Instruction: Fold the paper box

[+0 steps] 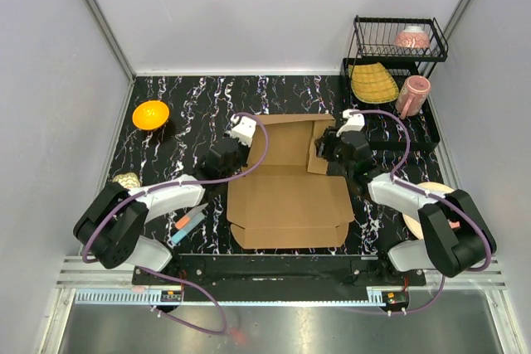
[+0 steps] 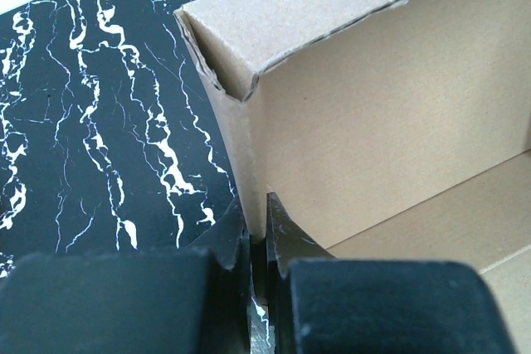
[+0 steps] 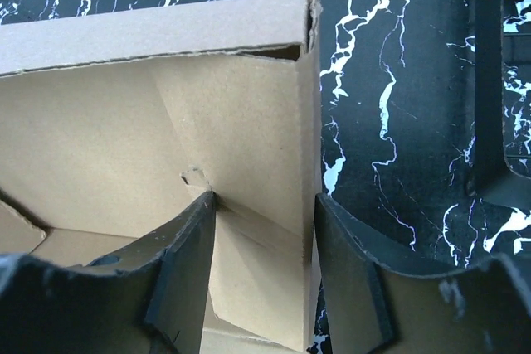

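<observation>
The paper box [image 1: 286, 205] is brown cardboard in the middle of the table. Its near panel lies flat and its back wall [image 1: 286, 130] stands up. My left gripper [image 1: 235, 145] is at the box's back left corner. In the left wrist view it [image 2: 257, 234] is shut on the thin upright left side wall [image 2: 236, 147]. My right gripper [image 1: 329, 151] is at the back right corner. In the right wrist view it [image 3: 264, 242] is open, with its fingers on either side of the upright right side flap [image 3: 274, 205].
An orange bowl [image 1: 150, 114] sits at the back left. A black wire rack [image 1: 398, 39] at the back right holds a pink bowl, a yellow woven plate [image 1: 373, 82] and a pink cup [image 1: 412, 94]. An orange pen and a blue pen [image 1: 189, 223] lie at the near left. A plate [image 1: 425, 195] is at the right.
</observation>
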{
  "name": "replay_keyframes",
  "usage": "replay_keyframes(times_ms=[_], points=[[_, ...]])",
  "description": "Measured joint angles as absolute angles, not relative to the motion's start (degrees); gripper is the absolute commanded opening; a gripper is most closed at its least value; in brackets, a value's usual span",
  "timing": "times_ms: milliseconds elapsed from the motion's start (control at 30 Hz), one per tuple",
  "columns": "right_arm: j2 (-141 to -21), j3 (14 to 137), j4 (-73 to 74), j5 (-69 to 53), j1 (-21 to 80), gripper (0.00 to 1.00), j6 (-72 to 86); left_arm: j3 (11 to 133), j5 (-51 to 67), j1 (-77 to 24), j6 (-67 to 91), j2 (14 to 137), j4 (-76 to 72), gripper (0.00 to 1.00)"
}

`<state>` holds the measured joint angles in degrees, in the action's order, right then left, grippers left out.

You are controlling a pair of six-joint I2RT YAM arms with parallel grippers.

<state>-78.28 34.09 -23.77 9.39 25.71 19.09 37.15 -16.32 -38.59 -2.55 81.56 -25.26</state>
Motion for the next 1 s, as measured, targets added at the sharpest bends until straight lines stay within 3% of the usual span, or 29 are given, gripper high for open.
replay_keyframes(times_ms=[200, 267, 300, 433, 533, 633, 867, 900, 1000], points=[[-79.15, 34.76, -23.09, 11.29, 25.52, 0.27, 18.26, 37.15, -16.78, -38.57, -1.21, 81.56, -24.08, 0.0], [-79.26, 35.46, -21.56, 12.05, 25.36, 0.25, 18.13, 37.17, -17.04, -38.57, -0.89, 81.56, -23.9, 0.0], [-79.26, 35.86, -20.64, 12.4, 25.34, 0.27, 18.11, 37.17, -17.19, -38.57, -0.73, 81.56, -23.88, 0.0], [-79.26, 37.36, -17.76, 12.29, 25.5, 0.59, 18.17, 37.39, -17.63, -38.59, -0.32, 81.54, -23.59, 0.0], [-79.42, 38.46, -15.38, 11.27, 26.3, 0.66, 18.26, 37.74, -17.63, -38.76, -0.14, 81.54, -23.62, 0.0], [-80.49, 39.88, -12.82, 10.44, 27.14, 0.66, 17.8, 38.2, -17.61, -38.79, -0.19, 81.54, -23.57, 0.0], [-84.01, 43.09, -9.69, 12.47, 27.97, 0.48, 16.25, 38.65, -18.04, -38.79, -0.43, 81.52, -22.17, 0.0], [-84.34, 43.53, -9.23, 12.84, 27.97, 0.39, 16.27, 38.65, -18.09, -38.79, -0.43, 81.49, -22.15, 0.0], [-84.66, 43.99, -8.69, 13.04, 27.97, 0.31, 16.23, 38.65, -18.11, -38.79, -0.43, 81.49, -22.06, 0.0]])
